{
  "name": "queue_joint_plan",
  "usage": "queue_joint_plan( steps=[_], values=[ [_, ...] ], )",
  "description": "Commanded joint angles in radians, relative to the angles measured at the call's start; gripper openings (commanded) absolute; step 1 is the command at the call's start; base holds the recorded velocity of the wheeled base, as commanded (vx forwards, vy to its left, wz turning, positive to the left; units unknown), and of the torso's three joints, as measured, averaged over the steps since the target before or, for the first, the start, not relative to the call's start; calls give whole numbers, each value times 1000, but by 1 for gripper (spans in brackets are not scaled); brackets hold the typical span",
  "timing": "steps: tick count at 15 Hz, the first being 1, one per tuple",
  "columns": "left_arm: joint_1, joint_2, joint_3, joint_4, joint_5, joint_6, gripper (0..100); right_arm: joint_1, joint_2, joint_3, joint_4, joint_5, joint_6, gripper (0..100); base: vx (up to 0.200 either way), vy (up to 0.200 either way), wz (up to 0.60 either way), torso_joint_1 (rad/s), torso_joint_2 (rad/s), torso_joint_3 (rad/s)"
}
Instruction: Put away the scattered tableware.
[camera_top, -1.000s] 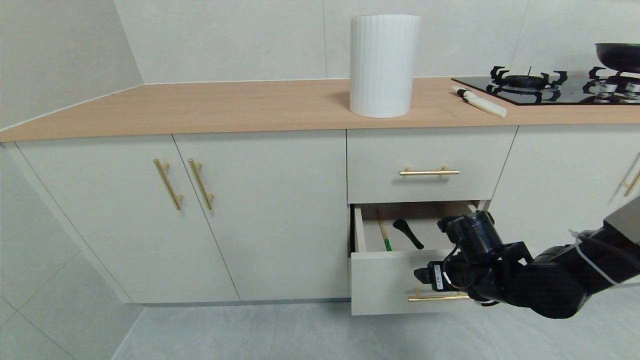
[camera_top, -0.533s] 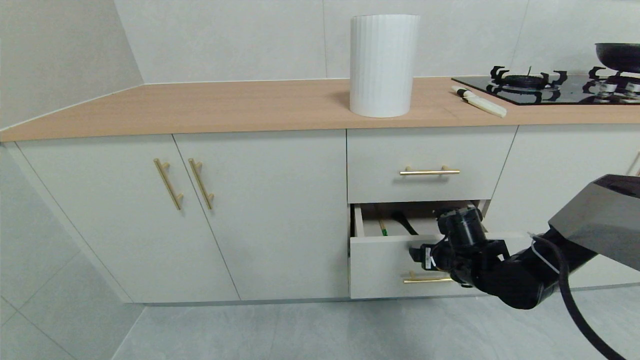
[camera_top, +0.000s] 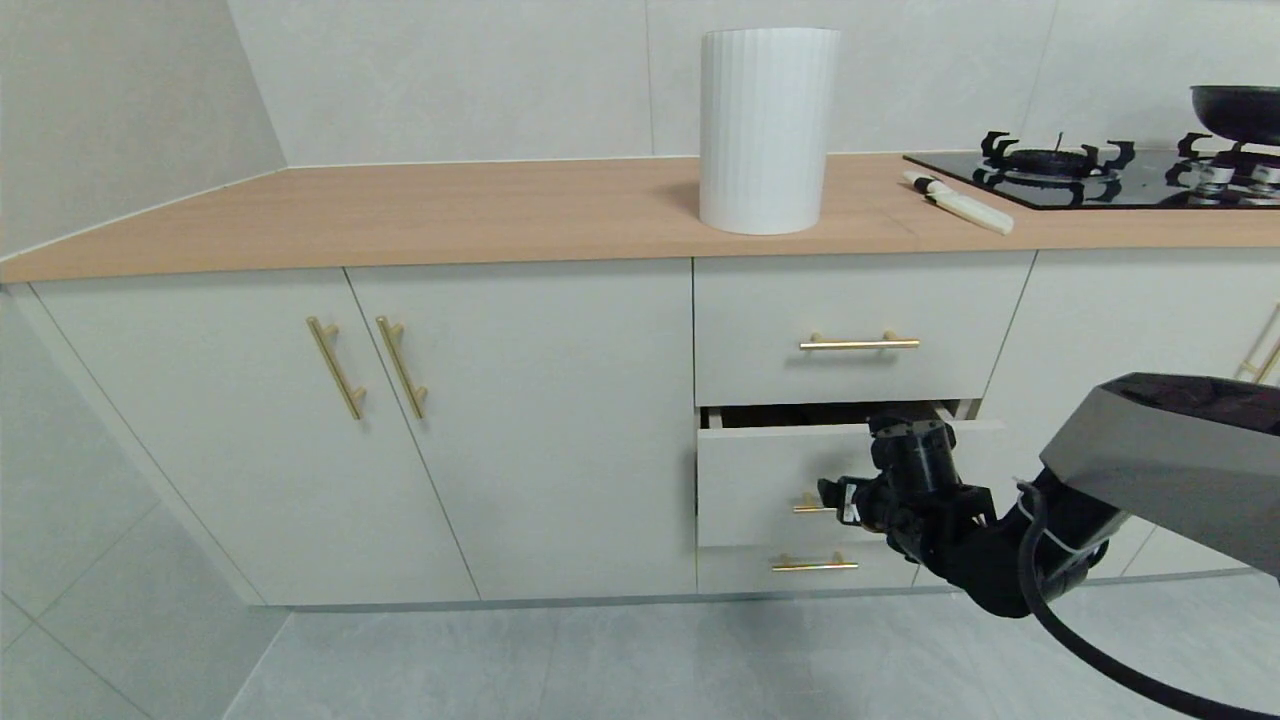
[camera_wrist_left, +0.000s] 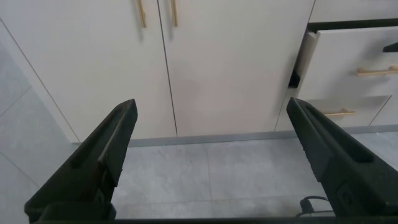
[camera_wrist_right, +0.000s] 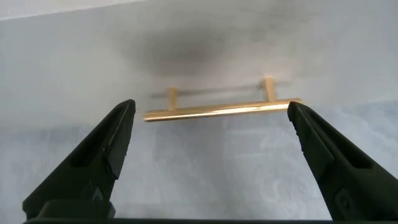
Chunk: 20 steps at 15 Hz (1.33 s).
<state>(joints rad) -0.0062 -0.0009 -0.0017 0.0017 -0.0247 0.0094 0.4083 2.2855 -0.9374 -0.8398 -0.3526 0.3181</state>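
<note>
The middle drawer (camera_top: 770, 470) is almost shut, with a thin dark gap left along its top edge, and its contents are hidden. My right gripper (camera_top: 836, 500) is against the drawer front at its gold handle (camera_top: 808, 508). In the right wrist view the gripper (camera_wrist_right: 210, 107) stands open, and the handle (camera_wrist_right: 221, 111) lies just ahead of the fingertips, apart from them. A knife (camera_top: 958, 203) with a pale handle lies on the wooden counter beside the stove. My left gripper (camera_wrist_left: 210, 104) hangs open and empty over the floor, facing the cabinet doors, with the drawer (camera_wrist_left: 354, 56) off to one side.
A tall white ribbed cylinder (camera_top: 765, 130) stands on the counter above the drawers. A gas stove (camera_top: 1100, 175) with a black pan (camera_top: 1235, 105) is at the right. The top drawer (camera_top: 858, 344) and bottom drawer (camera_top: 813, 566) are shut. Grey floor lies open in front of the cabinets.
The middle drawer has slid inward from well open to nearly shut, hiding the chopsticks and black spoon inside. My right gripper moved with it toward the cabinet.
</note>
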Motion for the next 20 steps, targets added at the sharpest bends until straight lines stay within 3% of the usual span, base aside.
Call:
queue_joint_plan(
  steps=[1, 5, 20],
  values=[
    [0, 1, 0, 0, 0, 0, 100, -9, 15, -29, 5, 1, -8, 100, 0, 0, 0, 0, 0, 0],
    [0, 1, 0, 0, 0, 0, 100, -40, 77, -149, 8, 7, -77, 100, 0, 0, 0, 0, 0, 0],
    [0, 1, 0, 0, 0, 0, 100, -100, 210, -302, -81, -3, -71, 100, 0, 0, 0, 0, 0, 0]
  ],
)
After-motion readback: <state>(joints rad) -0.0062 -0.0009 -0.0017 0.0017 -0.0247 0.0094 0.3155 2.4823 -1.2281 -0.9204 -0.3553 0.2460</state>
